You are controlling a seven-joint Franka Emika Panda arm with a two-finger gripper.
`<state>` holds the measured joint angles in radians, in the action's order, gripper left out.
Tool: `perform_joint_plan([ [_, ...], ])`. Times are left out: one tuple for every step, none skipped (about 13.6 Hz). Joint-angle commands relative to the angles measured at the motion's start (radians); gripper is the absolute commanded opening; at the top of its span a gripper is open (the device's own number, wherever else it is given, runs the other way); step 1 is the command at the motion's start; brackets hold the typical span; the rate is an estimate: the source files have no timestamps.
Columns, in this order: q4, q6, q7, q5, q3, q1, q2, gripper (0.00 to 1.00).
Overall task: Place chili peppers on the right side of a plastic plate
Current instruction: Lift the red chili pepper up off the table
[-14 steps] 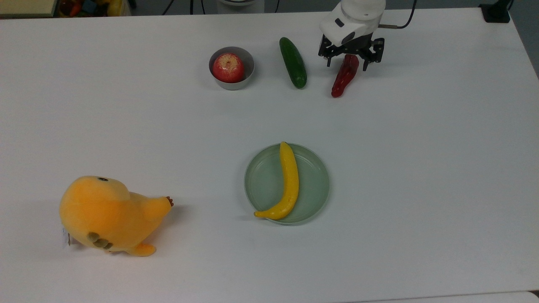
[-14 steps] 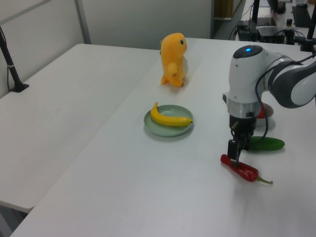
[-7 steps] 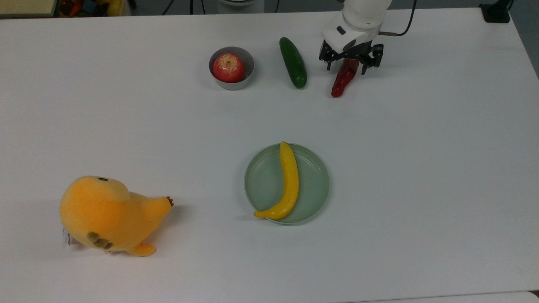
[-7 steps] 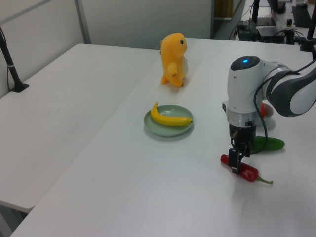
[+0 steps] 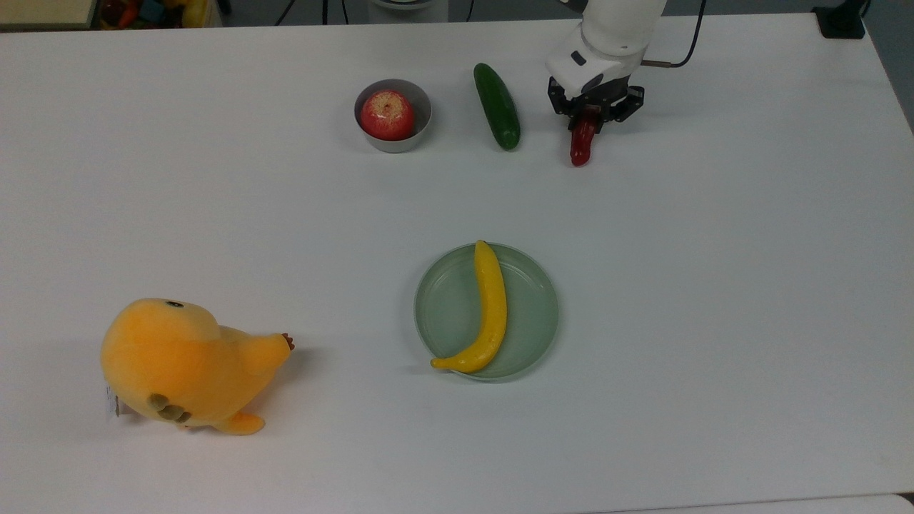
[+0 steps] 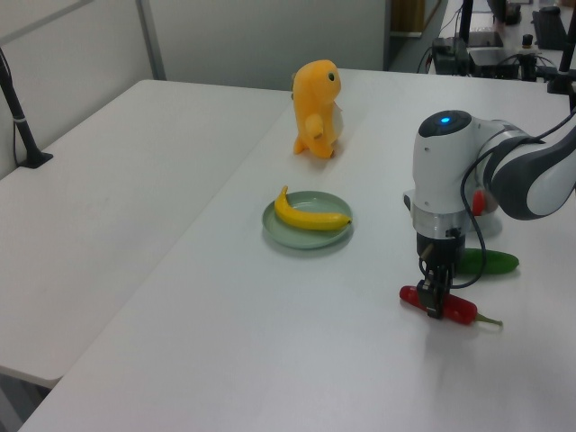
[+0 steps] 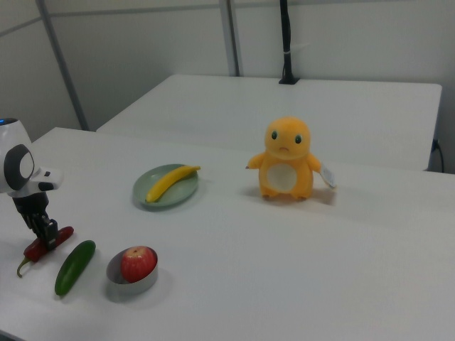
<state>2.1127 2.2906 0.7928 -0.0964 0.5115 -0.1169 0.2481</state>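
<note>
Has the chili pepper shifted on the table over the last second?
Yes. In the top view the chili pepper has swung more upright between the closing gripper; its tip sits farther from the cucumber.

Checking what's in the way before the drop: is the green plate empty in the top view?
No: a yellow banana lies across the plastic plate, from its far rim to its near edge.

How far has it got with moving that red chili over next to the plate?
Early days. The gripper has come down and its jaws look closed around the glossy dark-red chili pepper, which lies on the white table beside the dark green cucumber. Lifting, carrying and setting it down by the pale green plastic plate, which holds a yellow banana, all remain.
</note>
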Motion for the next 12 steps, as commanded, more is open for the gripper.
perform_joint_plan([
  [0.009, 0.023, 0.026, -0.017, -0.002, -0.006, -0.006, 0.12],
  [0.006, 0.017, 0.026, -0.017, -0.002, -0.004, -0.009, 0.12],
  [0.004, 0.010, 0.025, -0.017, -0.002, -0.003, -0.015, 0.12],
  [0.003, 0.009, 0.023, -0.017, -0.002, 0.002, -0.023, 0.12],
  [-0.003, -0.006, 0.022, -0.019, -0.002, 0.003, -0.035, 0.12],
  [-0.022, -0.044, 0.017, -0.019, -0.002, 0.003, -0.043, 0.12],
  [-0.049, -0.101, 0.003, -0.019, -0.002, 0.003, -0.052, 0.12],
  [-0.084, -0.155, -0.012, -0.019, -0.002, 0.000, -0.058, 0.12],
  [-0.136, -0.230, -0.026, -0.017, -0.001, 0.002, -0.069, 0.12],
  [-0.195, -0.294, -0.036, -0.008, -0.001, 0.000, -0.073, 0.12],
  [-0.245, -0.363, -0.047, -0.003, -0.001, 0.002, -0.076, 0.12],
  [-0.284, -0.413, -0.062, 0.000, 0.001, 0.002, -0.081, 0.12],
])
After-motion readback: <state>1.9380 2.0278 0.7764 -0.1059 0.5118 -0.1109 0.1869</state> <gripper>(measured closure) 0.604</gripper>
